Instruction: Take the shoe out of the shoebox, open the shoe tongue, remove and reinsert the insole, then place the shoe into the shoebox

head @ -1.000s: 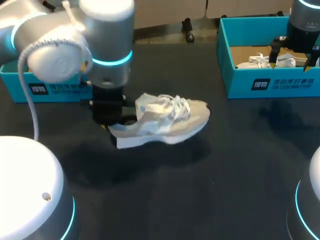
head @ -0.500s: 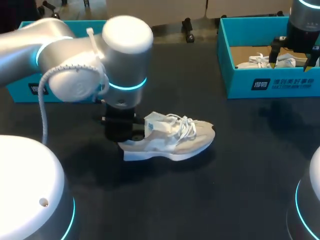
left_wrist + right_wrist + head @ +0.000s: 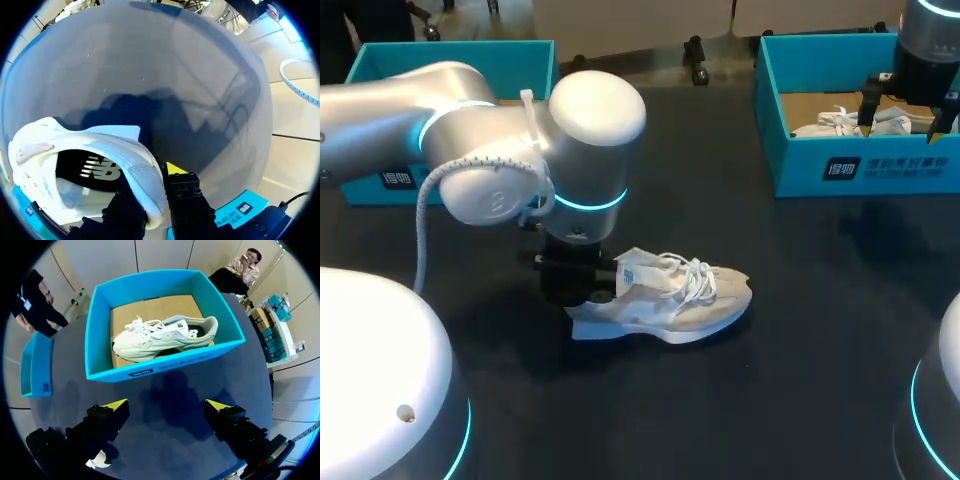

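Left gripper (image 3: pixel 150 194) clamped on the shoe (image 3: pixel 670 300) heel, sole on the table (image 3: pixel 800 340) - settle it flat, no twist, before freeing the tongue. Right gripper (image 3: pixel 167 412) spread open, empty, in front of the right shoebox (image 3: pixel 165 362).

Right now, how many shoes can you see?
2. One shoe rests on the table, its heel pinched in the left gripper. The other shoe lies inside the right shoebox. The left shoebox interior is mostly hidden.
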Robot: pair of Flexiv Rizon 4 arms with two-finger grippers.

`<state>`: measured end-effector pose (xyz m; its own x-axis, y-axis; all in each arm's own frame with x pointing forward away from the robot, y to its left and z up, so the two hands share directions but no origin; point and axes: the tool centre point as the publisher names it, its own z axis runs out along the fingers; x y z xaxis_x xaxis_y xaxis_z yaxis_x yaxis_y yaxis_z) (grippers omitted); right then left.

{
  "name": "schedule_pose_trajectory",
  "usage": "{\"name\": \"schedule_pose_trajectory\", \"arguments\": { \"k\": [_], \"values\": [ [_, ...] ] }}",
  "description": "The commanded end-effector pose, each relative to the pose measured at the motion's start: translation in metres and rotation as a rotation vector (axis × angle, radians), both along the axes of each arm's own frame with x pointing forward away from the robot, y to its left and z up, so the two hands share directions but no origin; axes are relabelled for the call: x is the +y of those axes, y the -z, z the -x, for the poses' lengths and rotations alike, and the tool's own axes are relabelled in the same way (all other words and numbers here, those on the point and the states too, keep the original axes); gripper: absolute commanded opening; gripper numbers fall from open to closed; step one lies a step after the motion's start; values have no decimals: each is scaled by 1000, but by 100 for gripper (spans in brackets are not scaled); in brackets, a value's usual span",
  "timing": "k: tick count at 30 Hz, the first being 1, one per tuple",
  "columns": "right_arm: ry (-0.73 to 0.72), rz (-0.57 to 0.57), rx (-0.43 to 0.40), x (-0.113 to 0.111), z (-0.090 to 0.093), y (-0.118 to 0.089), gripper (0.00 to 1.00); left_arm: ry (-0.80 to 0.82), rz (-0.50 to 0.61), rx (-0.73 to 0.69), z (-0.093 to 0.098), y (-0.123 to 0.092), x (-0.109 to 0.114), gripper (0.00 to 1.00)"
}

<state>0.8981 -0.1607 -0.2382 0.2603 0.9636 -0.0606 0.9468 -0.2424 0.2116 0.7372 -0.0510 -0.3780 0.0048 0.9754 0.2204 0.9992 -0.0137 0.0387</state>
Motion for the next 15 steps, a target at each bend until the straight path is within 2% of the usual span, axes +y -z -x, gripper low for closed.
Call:
{"name": "schedule_pose_trajectory", "arguments": {
  "k": [1,2,3,5,9,13,15],
  "values": [
    [1,-1,-3,0,1,0,100,-1,-15,8,-3,3,-6,29],
    [1,-1,-3,0,1,0,100,1,-16,8,-2,4,-6,43],
    [1,-1,-3,0,1,0,100,1,-16,10,-2,4,-6,48],
    [1,-1,-3,0,1,0,100,0,-14,11,-1,3,-7,64],
    [1,-1,-3,0,1,0,100,1,1,14,1,-4,-5,80],
    [1,-1,-3,0,1,0,100,-28,49,22,2,-18,-3,100],
    [1,-1,-3,0,1,0,100,-58,82,44,1,-27,-3,100]
  ]
}}
